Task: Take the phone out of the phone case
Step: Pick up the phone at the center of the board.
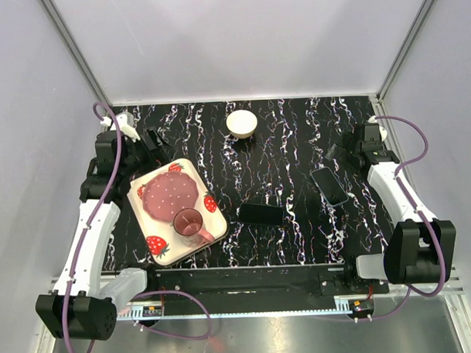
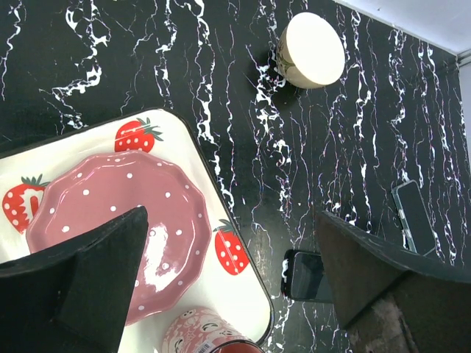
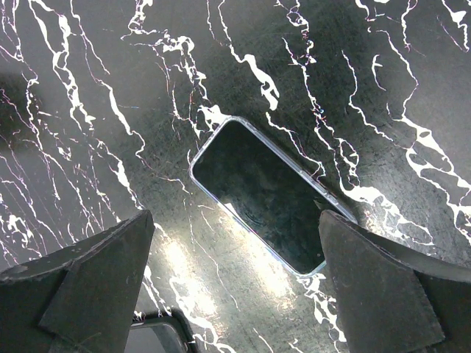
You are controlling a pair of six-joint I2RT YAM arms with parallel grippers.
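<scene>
A dark phone with a thin clear rim (image 1: pixel 329 185) lies flat on the black marbled table at the right. It shows in the right wrist view (image 3: pixel 268 195) and in the left wrist view (image 2: pixel 413 217). A second black slab with a thicker black rim (image 1: pixel 261 213) lies at the table's middle; it shows in the left wrist view (image 2: pixel 305 276) and at the lower left of the right wrist view (image 3: pixel 151 340). I cannot tell which is the case. My right gripper (image 1: pixel 339 151) (image 3: pixel 235 220) hangs open above the clear-rimmed phone. My left gripper (image 1: pixel 155 140) (image 2: pixel 232 220) is open and empty above the tray's far edge.
A strawberry-print tray (image 1: pixel 162 249) at the left holds a pink dotted plate (image 1: pixel 168 196) and a pink cup (image 1: pixel 189 223). A cream bowl (image 1: pixel 241 124) stands at the back middle. Grey walls close in the table on three sides.
</scene>
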